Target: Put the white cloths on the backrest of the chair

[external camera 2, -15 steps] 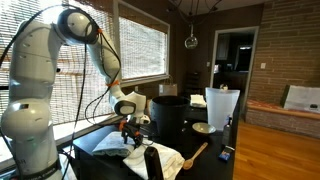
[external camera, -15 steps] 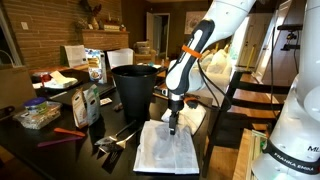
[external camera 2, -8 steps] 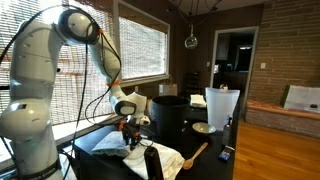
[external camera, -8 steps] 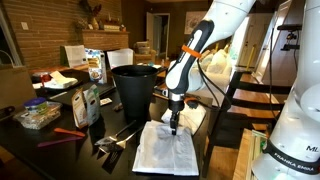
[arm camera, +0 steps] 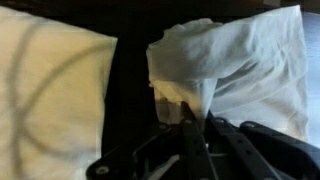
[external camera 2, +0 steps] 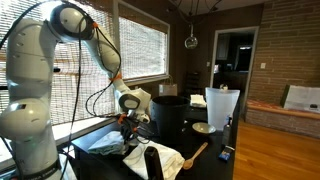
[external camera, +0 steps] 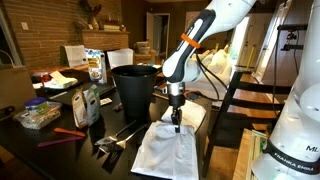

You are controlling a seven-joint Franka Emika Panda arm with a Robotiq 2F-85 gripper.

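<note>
A white cloth [external camera: 168,152] lies spread on the dark table, its far edge pulled up into a peak. My gripper [external camera: 177,126] points down at a tilt and is shut on that peak. The wrist view shows the cloth [arm camera: 235,60] bunched into a fold that runs down between my closed fingers; my gripper [arm camera: 192,120] pinches it there. A second white cloth [arm camera: 50,90] lies flat beside it. In an exterior view my gripper [external camera 2: 130,126] hangs low over the cloth [external camera 2: 103,143]. The chair's dark backrest [external camera: 233,100] stands right of the table.
A tall black bin [external camera: 135,86] stands just behind the cloth. Bags and a food container [external camera: 38,114] crowd the table's other side, with utensils [external camera: 115,138] near the cloth. A wooden spoon [external camera 2: 195,153] and a black bottle [external camera 2: 152,163] lie at the table's near end.
The jaws have shut on the cloth's edge. The arm has risen a little and drawn that edge up off the table.
</note>
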